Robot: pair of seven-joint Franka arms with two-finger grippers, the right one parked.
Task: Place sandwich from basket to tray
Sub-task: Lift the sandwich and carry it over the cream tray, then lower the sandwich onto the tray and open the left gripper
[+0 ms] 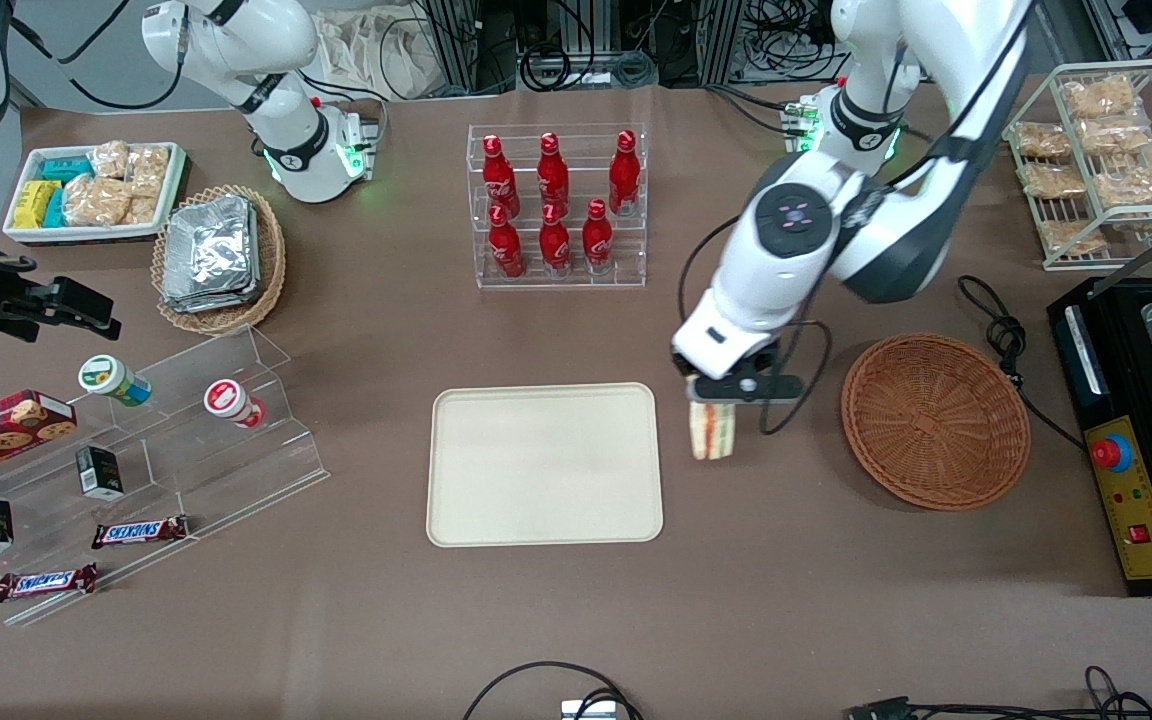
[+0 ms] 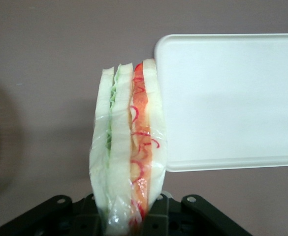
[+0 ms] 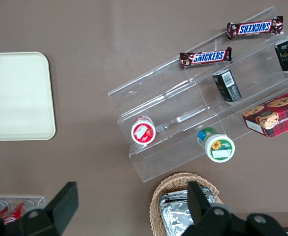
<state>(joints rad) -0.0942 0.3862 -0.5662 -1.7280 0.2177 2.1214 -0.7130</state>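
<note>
Front view: the left arm's gripper (image 1: 725, 392) hangs over the brown table (image 1: 576, 620) between the cream tray (image 1: 544, 465) and the round reddish-brown basket (image 1: 934, 420), pinching the sandwich (image 1: 715, 430) by its upper end. The wedge hangs clear of the basket, just beside the tray's edge toward the working arm's end of the table, and not over the tray. The basket holds nothing and the tray is bare. A clear rack of red bottles (image 1: 556, 205) stands farther from the camera than the tray.

Left wrist view: the sandwich (image 2: 129, 147), in clear film, shows white bread with green and red-orange filling, its end clamped between the black fingers (image 2: 158, 216). The rounded corner of the tray (image 2: 232, 98) lies just beside it.

Right wrist view: the tray (image 3: 16, 96) lies flat near a clear tiered stand (image 3: 203, 128) bearing chocolate bars (image 3: 205, 57).
</note>
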